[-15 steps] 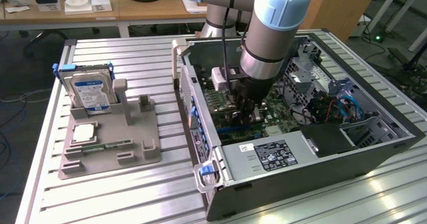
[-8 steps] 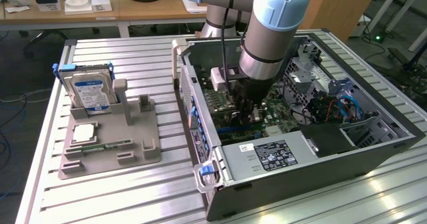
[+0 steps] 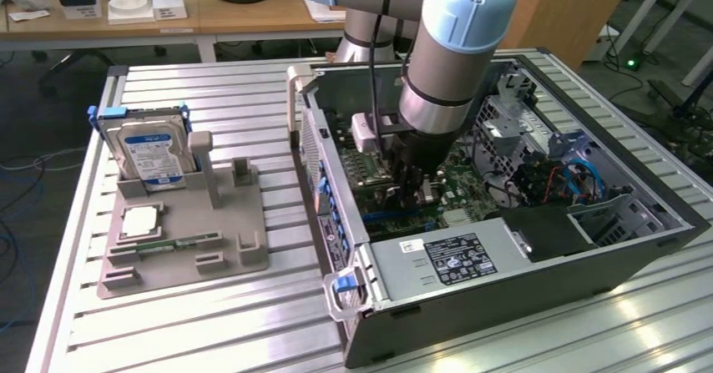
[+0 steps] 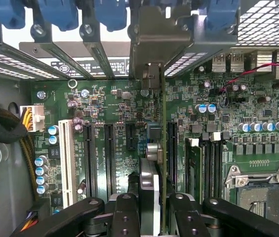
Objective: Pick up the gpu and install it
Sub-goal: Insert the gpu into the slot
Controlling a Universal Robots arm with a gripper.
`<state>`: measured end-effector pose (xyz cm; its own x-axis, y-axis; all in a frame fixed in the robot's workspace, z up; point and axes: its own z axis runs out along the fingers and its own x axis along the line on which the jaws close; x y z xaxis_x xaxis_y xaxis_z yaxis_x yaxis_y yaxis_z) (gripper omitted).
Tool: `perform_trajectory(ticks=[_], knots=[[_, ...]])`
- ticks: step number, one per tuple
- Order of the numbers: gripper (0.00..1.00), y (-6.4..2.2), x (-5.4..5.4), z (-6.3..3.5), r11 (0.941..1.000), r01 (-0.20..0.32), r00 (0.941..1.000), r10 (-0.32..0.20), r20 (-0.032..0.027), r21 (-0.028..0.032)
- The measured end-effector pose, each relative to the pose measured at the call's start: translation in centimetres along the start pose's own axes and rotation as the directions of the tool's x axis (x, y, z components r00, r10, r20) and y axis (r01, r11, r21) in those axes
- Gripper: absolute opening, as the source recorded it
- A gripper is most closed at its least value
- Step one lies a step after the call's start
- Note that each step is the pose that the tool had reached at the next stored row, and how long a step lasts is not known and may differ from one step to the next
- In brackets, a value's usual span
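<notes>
Seen edge-on in the wrist view, the gpu [image 4: 151, 163] is a thin card standing upright over the green motherboard [image 4: 104, 108]. Its pale metal end bracket [image 4: 149, 44] reaches the case's rear slot openings. My gripper [image 4: 152, 200] is shut on the card, with one black finger [image 4: 124, 210] on each side of it. The card lines up along a long black expansion slot [image 4: 171, 148]; I cannot tell whether it is seated. In the exterior view my gripper [image 3: 407, 191] is deep inside the open computer case [image 3: 523, 248], and the arm hides the card.
Blue slot latches [image 4: 60, 12] line the case's rear wall. A CPU socket [image 4: 260, 192] and a sleeved cable bundle [image 4: 1, 126] flank the slots. Outside the case, a grey holder [image 3: 223, 260] carries a hard drive [image 3: 150, 152] and a memory stick [image 3: 179, 241]. The power supply [image 3: 446, 260] sits near the rear wall.
</notes>
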<state>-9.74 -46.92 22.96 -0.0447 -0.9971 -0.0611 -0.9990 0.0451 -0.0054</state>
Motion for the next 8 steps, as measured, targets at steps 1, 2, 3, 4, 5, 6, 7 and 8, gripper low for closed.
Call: perform_trajectory(ticks=[1,2,3,4,5,6,7,8], knots=[[0.28,0.0,0.01,0.05,1.0,0.0,1.0,0.0,-0.0003,-0.0002],[0.28,0.01,0.01,0.09,1.0,0.0,1.0,0.0,-0.0005,-0.0005],[0.28,0.01,0.02,0.12,1.0,0.0,1.0,0.0,-0.0006,-0.0008],[0.28,0.01,0.02,0.14,1.0,0.0,1.0,0.0,-0.0006,-0.0006],[0.28,0.01,0.02,0.14,1.0,0.0,1.0,0.0,-0.0005,-0.0005],[0.28,0.01,0.01,0.16,1.0,0.0,1.0,0.0,-0.0003,-0.0004],[0.28,0.01,0.01,0.14,1.0,0.0,1.0,0.0,0.0,-0.0002],[0.28,0.0,-0.01,0.04,1.0,0.0,1.0,0.0,0.0013,0.0005]])
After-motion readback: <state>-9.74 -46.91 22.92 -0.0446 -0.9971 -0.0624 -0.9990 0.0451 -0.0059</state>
